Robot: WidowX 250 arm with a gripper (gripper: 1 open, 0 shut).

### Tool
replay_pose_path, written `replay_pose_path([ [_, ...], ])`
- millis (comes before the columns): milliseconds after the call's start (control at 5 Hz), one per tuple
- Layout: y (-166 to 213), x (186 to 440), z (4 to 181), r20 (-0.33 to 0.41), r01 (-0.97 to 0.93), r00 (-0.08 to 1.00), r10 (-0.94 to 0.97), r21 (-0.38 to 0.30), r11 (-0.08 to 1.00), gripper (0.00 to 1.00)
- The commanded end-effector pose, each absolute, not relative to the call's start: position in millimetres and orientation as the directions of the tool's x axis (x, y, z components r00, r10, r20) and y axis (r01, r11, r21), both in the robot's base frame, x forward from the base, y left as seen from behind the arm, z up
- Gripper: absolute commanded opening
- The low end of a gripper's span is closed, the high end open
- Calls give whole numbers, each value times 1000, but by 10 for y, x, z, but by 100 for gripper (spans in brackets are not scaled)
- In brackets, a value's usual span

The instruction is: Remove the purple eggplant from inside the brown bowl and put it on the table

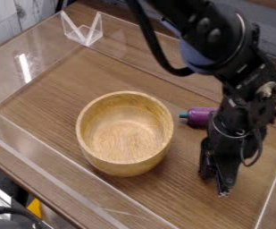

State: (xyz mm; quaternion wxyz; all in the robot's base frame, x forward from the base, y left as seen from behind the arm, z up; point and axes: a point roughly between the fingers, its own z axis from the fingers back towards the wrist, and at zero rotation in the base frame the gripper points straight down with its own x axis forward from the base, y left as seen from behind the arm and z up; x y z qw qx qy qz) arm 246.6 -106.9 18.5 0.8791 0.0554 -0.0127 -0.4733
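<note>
Brown bowl (127,133): sits toward the near edge of the table (92,76), roughly midway between its left and right sides; upright, round, thick-walled.
Bowl contents: nothing but bare wood inside; the hollow shows pale grain rings.
Bowl material: light-brown turned wood, smooth, with a broad rounded rim.
Purple eggplant (200,114): out of the bowl, lying on the table just beside the bowl's right rim, toward the right edge; only a small part shows past the arm.
Eggplant look: glossy purple, plump and rounded, with a teal-green tip facing the bowl.
Gripper (221,183): points straight down at the tabletop near the right near corner, in front of the eggplant and apart from it; its fingers are drawn together into a narrow point and hold nothing.
Arm (205,40): black, bulky, jointed, reaching in from the far side and hiding the rest of the eggplant.
Table surface: medium-brown wood grain, matte.
Acrylic walls (38,49): clear, shiny sheets along the table's edges, catching white glare.
</note>
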Motion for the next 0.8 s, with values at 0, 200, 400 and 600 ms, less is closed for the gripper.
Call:
replay_pose_path([
  [0,-1088,2476,246,-14,829,552,-834,118,546,100],
  [200,-1090,2466,253,-16,828,554,-832,116,549,100],
  [400,-1088,2460,252,-18,824,561,-828,114,555,0],
  [600,-1082,2452,254,-19,819,568,-823,111,563,100],
])
